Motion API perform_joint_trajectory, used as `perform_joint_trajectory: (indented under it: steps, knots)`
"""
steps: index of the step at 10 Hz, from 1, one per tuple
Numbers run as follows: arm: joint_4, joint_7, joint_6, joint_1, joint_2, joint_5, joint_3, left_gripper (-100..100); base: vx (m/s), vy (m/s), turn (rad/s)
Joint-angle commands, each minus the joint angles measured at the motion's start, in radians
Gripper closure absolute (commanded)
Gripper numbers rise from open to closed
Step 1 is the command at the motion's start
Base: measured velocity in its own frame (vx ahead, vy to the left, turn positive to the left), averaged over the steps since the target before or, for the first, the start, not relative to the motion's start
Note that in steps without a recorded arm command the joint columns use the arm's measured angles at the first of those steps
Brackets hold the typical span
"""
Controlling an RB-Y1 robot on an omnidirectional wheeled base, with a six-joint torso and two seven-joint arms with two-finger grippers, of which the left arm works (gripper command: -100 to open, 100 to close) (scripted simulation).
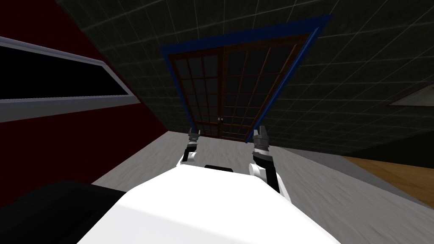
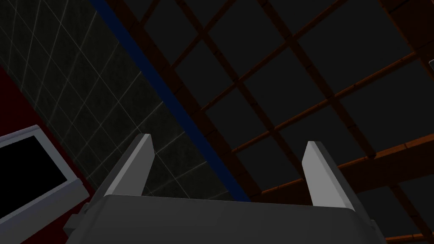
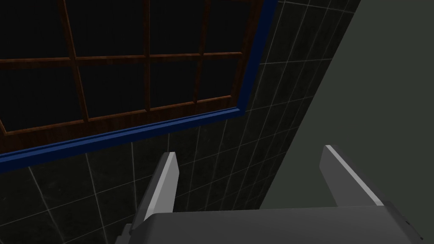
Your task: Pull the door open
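A double door (image 1: 237, 89) of dark panes in brown wooden bars stands ahead in a blue frame (image 1: 279, 84), set in a dark tiled wall. Two small light grey knobs (image 1: 220, 119) sit at the seam between the leaves. Both leaves look closed. My left gripper (image 1: 193, 134) is open, held up short of the left leaf, and its wrist view shows the left door panes (image 2: 271, 84) and blue frame (image 2: 169, 101). My right gripper (image 1: 259, 132) is open near the frame's right edge; its wrist view shows panes (image 3: 114, 80), blue frame (image 3: 127, 135) and dark tiles.
A dark red wall (image 1: 63, 140) with a grey-framed black window (image 1: 55, 80) runs along my left. The floor is grey (image 1: 220, 152), turning to wood (image 1: 394, 178) at the right. A dark object (image 1: 46, 207) lies low at my left.
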Motion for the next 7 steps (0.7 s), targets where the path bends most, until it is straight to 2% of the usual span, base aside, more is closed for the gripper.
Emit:
perform_joint_trajectory:
  steps: [1, 3, 4, 7]
  knots:
    - [0.044, 0.03, -0.011, -0.014, 0.005, 0.011, -0.002, -100, 0.061, -0.018, -0.07]
    - [0.108, 0.08, -0.03, -0.04, 0.011, 0.029, -0.006, -100, 0.093, -0.025, -0.124]
    - [0.116, 0.08, -0.03, -0.04, 0.011, 0.029, -0.006, -100, 0.082, -0.021, -0.028]
    - [0.212, 0.156, -0.058, -0.079, 0.021, 0.056, -0.012, -100, 0.091, -0.02, -0.114]
